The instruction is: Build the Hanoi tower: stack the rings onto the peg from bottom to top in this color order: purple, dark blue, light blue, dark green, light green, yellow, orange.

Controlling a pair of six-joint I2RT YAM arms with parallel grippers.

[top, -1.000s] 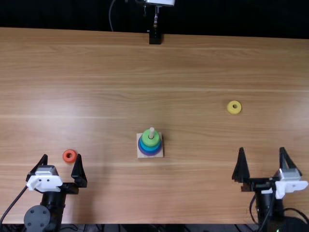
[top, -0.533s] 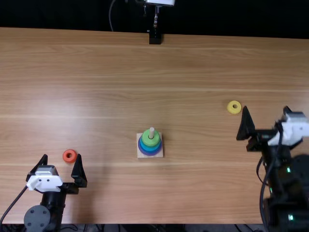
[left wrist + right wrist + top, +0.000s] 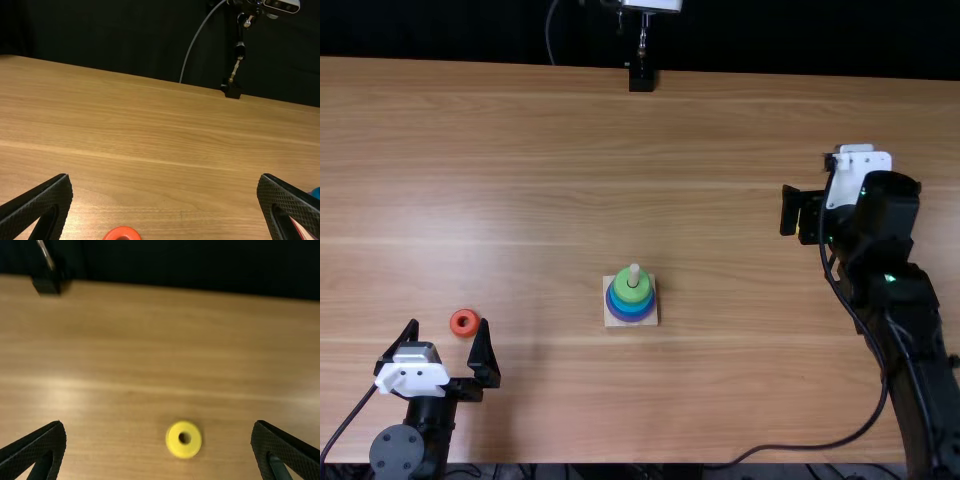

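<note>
Next up, I'd say: yellow ring (image 3: 184, 450), round, smooth, holed through the middle, flat on the light brown wooden bench (image 3: 720, 380), away on the right side. Being round, it has no long axis, so finger angle is free.

Right claw (image 3: 158, 422) is spread wide, nothing in it. Ring lies in the gap between its two black fingers but off-centre, nearer one of them; claw looks to be above it. Likely needs a small sideways trim, then down. Right arm is the nearer one by far.

Pale wooden peg (image 3: 634, 274) on its square wooden base (image 3: 610, 319) is mid-bench, light green ring (image 3: 632, 292) on top, blues and purple below. Can't pick out dark green from here. Orange ring (image 3: 465, 332) sits by left claw (image 3: 448, 322), also spread and empty.

Vs earlier: right claw has gone from the near side, ring in plain sight, to over the ring, hiding all but a yellow sliver from the top view. Left claw, stack, orange ring: no change.
</note>
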